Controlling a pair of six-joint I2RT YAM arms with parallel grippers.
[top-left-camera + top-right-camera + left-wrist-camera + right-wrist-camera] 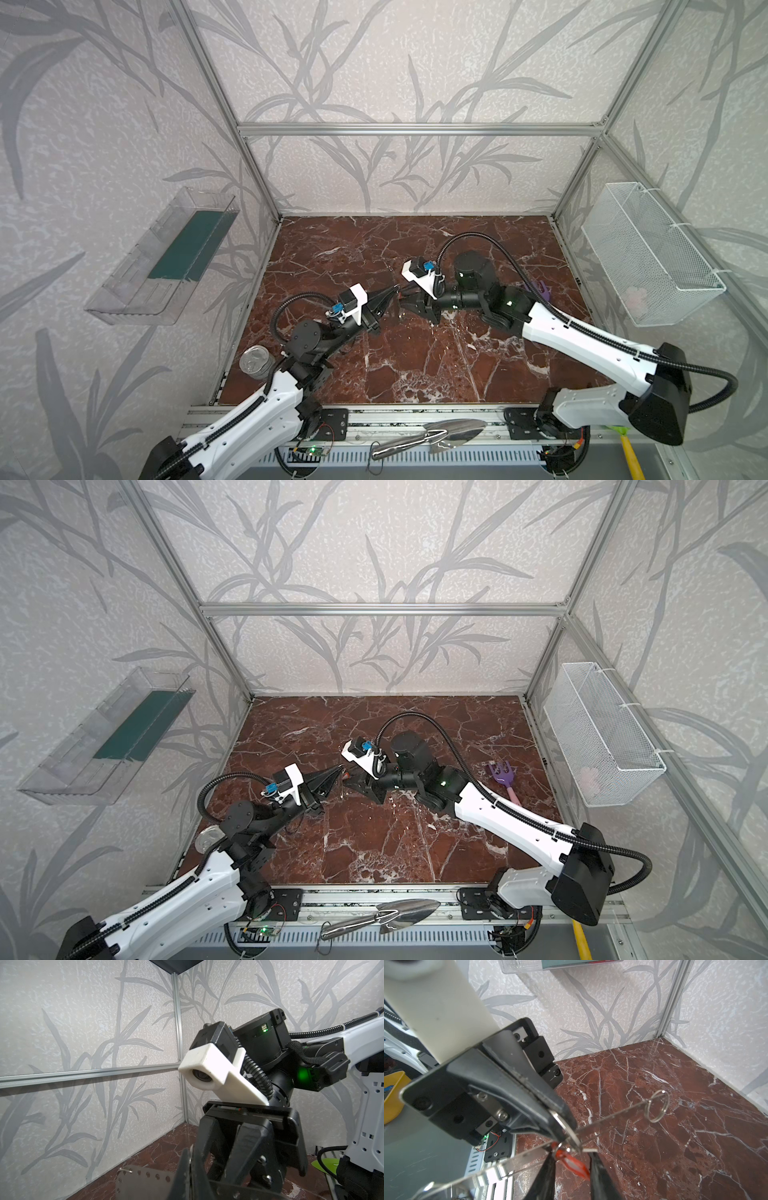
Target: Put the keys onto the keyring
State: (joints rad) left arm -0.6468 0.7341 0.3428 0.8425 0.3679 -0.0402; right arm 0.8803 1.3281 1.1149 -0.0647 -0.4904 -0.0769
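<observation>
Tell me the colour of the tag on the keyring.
The keyring tag is red with a pale centre; the right wrist view shows it best.

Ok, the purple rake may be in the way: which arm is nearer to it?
Right. The right arm passes close by the purple rake; the left arm is far across the table.

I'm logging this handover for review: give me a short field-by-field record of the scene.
left gripper: shut on grey plate, held aloft
right gripper: straddles red-tagged keyring; grip unclear
plate and keyring: together at the gripper tips; threaded or not, unclear
idle items: steel trowel; purple toy rake
</observation>
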